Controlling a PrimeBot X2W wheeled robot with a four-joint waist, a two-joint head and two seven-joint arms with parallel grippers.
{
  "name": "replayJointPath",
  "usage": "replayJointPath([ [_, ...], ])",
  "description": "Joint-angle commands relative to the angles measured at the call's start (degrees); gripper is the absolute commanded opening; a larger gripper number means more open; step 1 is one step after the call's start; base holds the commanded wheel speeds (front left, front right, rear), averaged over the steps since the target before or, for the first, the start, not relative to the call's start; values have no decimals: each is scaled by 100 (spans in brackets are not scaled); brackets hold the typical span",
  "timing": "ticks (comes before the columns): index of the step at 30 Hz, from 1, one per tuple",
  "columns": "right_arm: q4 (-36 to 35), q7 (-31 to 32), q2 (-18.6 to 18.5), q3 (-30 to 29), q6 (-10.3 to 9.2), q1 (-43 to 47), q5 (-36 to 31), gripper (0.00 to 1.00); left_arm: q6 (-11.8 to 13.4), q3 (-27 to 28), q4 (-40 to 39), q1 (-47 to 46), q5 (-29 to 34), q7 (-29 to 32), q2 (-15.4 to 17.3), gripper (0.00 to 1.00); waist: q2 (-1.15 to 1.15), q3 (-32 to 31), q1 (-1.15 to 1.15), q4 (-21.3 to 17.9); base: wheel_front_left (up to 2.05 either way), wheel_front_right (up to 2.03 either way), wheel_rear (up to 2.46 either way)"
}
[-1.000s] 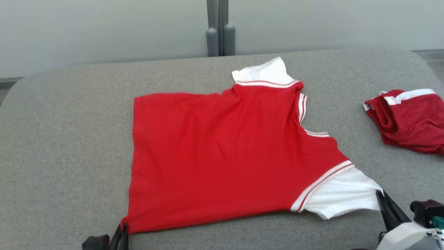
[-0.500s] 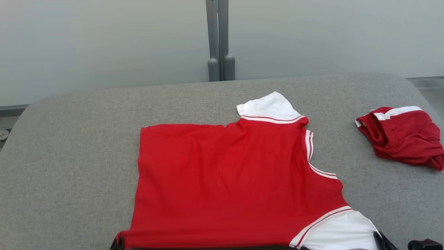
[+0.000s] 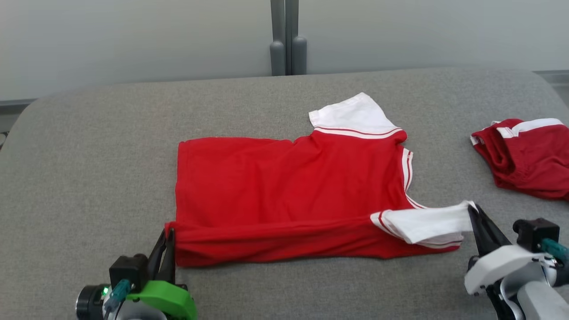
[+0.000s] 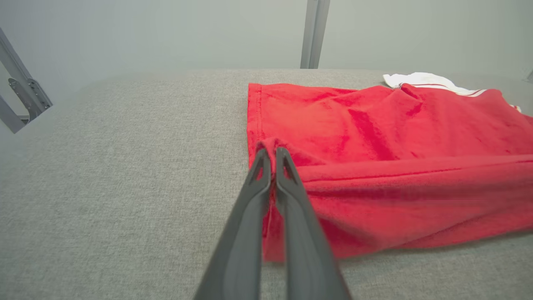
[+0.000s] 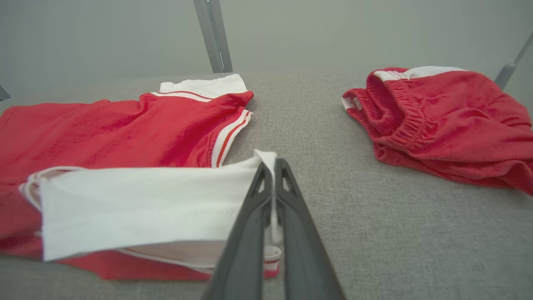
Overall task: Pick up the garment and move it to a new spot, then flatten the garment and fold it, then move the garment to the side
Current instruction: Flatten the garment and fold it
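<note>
Your left gripper [image 3: 169,234] is clamped on the shirt [image 3: 284,182] at its hem corner — your right gripper [image 3: 472,210] on its white sleeve [image 3: 426,222]. The red shorts [image 3: 526,155] lie right of the shirt.

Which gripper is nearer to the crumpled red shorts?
Right. The right gripper pinches the white sleeve of the shirt, left of the shorts; the left gripper holds the shirt's other end.

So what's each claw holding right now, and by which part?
Both hold the red shirt: the left claw pinches its near hem corner, the right claw the end of its near white sleeve.
</note>
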Motion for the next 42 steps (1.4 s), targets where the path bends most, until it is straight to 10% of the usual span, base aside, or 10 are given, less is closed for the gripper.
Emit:
replayJointPath([
  [1, 100, 0, 31, -9, -12, -255, 56, 0, 0, -41, 82, -231, 18, 3, 36, 0, 0, 229, 1, 78, 0, 0, 0],
  [24, 1066, 0, 258, -173, -12, -1930, -275, 8, 282, -295, 922, -1758, 145, 4, 36, 0, 0, 1225, 1, 274, 0, 0, 0],
  [25, 1051, 0, 285, -207, -12, -1973, -248, 49, 310, -288, 924, -1780, 150, 4, 36, 19, 0, 1239, 1, 269, 0, 0, 0],
  [26, 1040, 0, 313, -232, -12, -1994, -222, 100, 325, -278, 911, -1793, 119, 4, 36, 89, 0, 1246, 1, 264, 0, 0, 0],
  [27, 1007, 0, 320, -260, -12, -2016, -227, 100, 338, -273, 888, -1793, 87, 4, 37, 100, 0, 1253, 1, 260, 0, 0, 0],
  [42, 21, 1, 484, -342, -11, -1041, -654, 100, 650, -284, 266, -987, -128, 4, 33, 100, 0, 938, 1, 265, 0, 0, 0],
])
